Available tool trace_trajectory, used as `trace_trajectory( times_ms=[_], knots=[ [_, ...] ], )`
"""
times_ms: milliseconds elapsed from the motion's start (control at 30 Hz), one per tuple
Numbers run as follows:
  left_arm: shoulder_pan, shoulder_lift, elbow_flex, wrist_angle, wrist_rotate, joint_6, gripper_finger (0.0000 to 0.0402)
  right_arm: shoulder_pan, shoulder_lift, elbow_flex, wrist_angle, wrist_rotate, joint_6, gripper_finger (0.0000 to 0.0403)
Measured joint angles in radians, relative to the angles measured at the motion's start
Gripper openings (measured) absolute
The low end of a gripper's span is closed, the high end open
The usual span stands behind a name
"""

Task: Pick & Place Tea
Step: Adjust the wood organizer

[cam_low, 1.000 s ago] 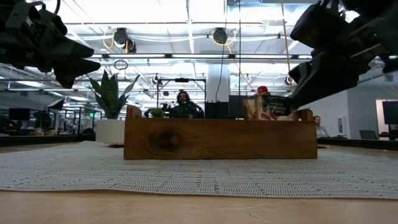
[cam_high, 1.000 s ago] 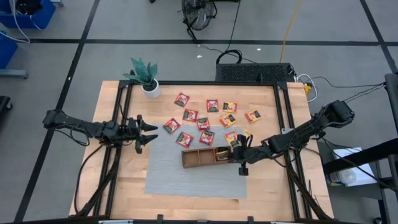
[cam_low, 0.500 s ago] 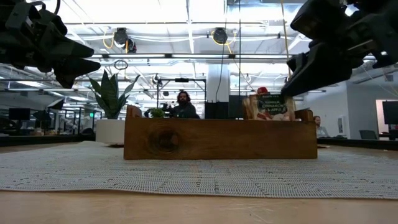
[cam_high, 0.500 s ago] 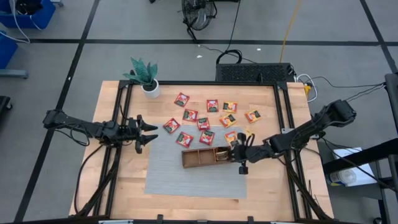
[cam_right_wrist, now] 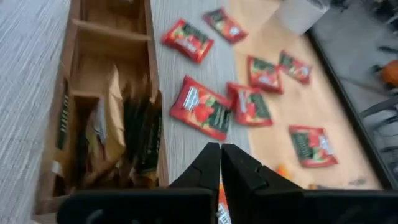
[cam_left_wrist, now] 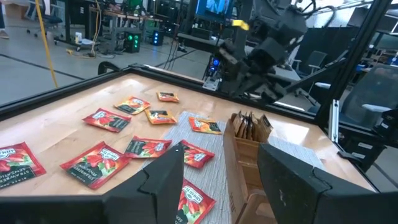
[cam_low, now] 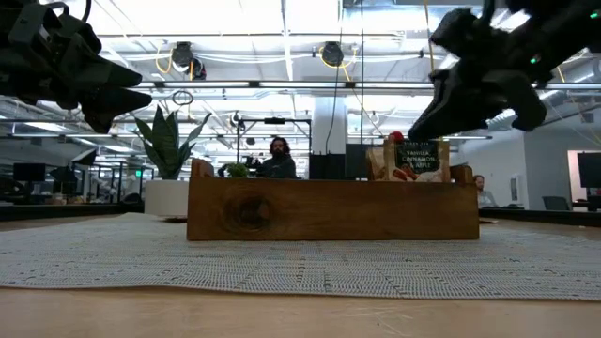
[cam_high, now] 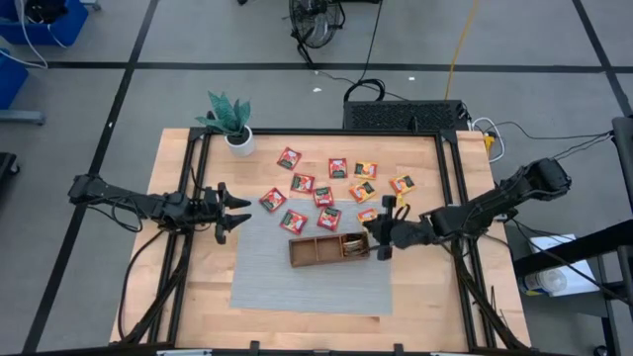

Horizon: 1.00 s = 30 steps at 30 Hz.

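The right gripper (cam_high: 381, 234) hangs with its fingers together and nothing between them, just past the end of the wooden tray (cam_high: 315, 259). Beside it, that end compartment already holds several sachets standing on edge (cam_right_wrist: 118, 134), so part of the sorting looks done; the tray's other two compartments seem bare. About ten tea sachets (cam_high: 323, 195) lie loose on the desk (cam_high: 188, 297) and the grey mat (cam_high: 297, 289), beyond the gripper and near it, so most of the work appears to remain. The left gripper (cam_high: 237, 212) waits with fingers apart, holding nothing, the nearest red sachet close ahead of it. The low view shows one upright sachet (cam_low: 418, 160) reading "VANILLA, CINNAMON & APPLE"; other print is too small to read
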<state>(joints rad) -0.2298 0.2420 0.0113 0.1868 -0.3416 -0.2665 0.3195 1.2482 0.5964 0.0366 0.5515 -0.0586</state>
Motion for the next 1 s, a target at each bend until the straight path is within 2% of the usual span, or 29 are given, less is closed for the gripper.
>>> trace_trajectory(
  times_ms=[167, 400, 533, 733, 1000],
  knots=[
    [0.0, 0.0, 0.0, 0.0, 0.0, 0.0, 0.0205, -0.114, 0.036, -0.022, 0.001, -0.145, 0.022, 0.0001],
    [0.0, 0.0, 0.0, -0.001, 0.0, 0.0, 0.0205, -0.184, 0.092, -0.118, 0.187, -0.313, 0.055, 0.0],
    [0.0, 0.0, 0.0, -0.002, 0.0, 0.0, 0.0205, -0.173, 0.092, -0.138, 0.245, -0.349, 0.075, 0.0],
    [0.0, 0.0, 0.0, -0.002, 0.0, 0.0, 0.0205, -0.155, 0.087, -0.138, 0.243, -0.426, 0.117, 0.0],
    [0.0, 0.0, 0.0, -0.002, 0.0, 0.0, 0.0205, -0.119, 0.087, -0.138, 0.236, -0.396, 0.133, 0.0]
  ],
)
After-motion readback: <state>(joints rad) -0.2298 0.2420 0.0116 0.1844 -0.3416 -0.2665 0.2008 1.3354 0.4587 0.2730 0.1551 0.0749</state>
